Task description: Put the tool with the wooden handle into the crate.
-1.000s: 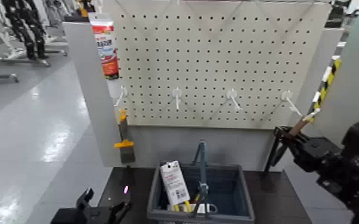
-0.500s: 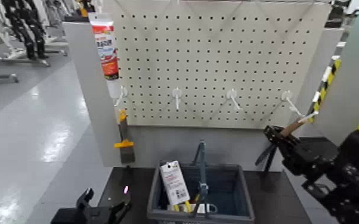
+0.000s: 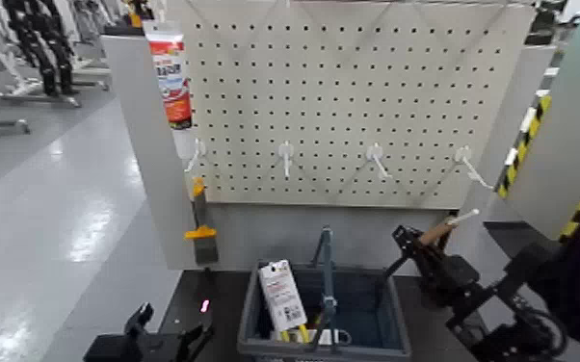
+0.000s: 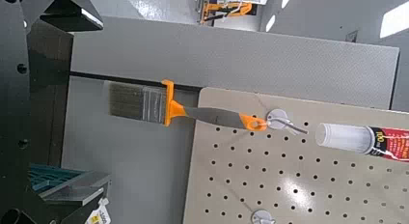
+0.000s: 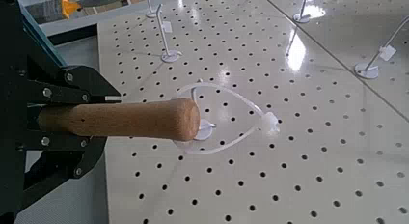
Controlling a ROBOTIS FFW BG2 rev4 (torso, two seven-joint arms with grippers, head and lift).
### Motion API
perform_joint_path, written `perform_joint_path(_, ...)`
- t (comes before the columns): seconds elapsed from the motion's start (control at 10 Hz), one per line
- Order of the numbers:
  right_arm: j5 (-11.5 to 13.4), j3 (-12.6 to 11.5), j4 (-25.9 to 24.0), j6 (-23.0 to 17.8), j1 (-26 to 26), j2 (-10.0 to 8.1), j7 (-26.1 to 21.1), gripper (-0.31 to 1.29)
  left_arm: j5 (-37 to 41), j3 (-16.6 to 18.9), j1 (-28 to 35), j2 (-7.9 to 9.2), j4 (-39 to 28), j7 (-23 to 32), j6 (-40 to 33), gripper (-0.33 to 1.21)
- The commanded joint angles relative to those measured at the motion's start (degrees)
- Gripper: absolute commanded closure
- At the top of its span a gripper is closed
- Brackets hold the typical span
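Note:
My right gripper (image 3: 417, 252) is shut on the trowel (image 3: 445, 229). Its pale wooden handle sticks up to the right, and its dark blade points down by the right rim of the crate. In the right wrist view the handle (image 5: 121, 120) lies clamped between black fingers (image 5: 68, 89), with a clear hanging loop (image 5: 236, 123) at its end. The dark grey-blue crate (image 3: 390, 318) stands low in the middle, its thin arched handle (image 3: 327, 262) upright. My left gripper (image 3: 171, 339) is parked open at the bottom left.
A white pegboard (image 3: 352, 96) with several hooks stands behind the crate. An orange-and-black brush (image 3: 200, 231) and a tube (image 3: 170, 72) hang at its left; both show in the left wrist view, the brush (image 4: 164, 101) and the tube (image 4: 371, 140). A carded package (image 3: 282, 295) leans in the crate.
My right gripper has carried the trowel left and down, away from the rightmost hook to beside the crate's right rim. The left arm has not moved.

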Motion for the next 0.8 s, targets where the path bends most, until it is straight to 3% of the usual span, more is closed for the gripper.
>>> perform_joint_path(0.1, -3.30, 2.46, 4.03, -0.39, 0.02, 0.85, -0.17, 1.22, -0.01, -0.17, -0.14, 0.00, 0.09, 0.01, 0.08, 0.11)
perform_joint_path(0.4, -5.40, 4.92, 5.97, 1.20, -0.07, 1.03, -1.31, 1.18, 0.08, -0.35, -0.40, 0.09, 0.26, -0.08, 0.17, 0.11)
perform_joint_path(0.5, -5.05, 5.27, 5.70, 2.07, -0.07, 1.03, -1.14, 0.86, 0.08, -0.35, -0.40, 0.09, 0.35, -0.08, 0.17, 0.11)
perform_joint_path(0.6, -3.91, 5.18, 5.26, 2.16, -0.15, 0.94, -0.70, 0.26, 0.08, -0.35, -0.40, 0.09, 0.35, -0.08, 0.17, 0.11)
perform_joint_path(0.7, -3.65, 4.83, 5.09, 2.25, -0.07, 0.85, -0.70, 0.04, 0.08, -0.35, -0.40, 0.09, 0.35, -0.08, 0.17, 0.11)
perform_joint_path(0.8, -3.73, 4.39, 5.09, 1.81, -0.07, 0.94, -0.70, 0.09, 0.17, -0.26, -0.40, 0.09, 0.35, -0.08, 0.17, 0.11)
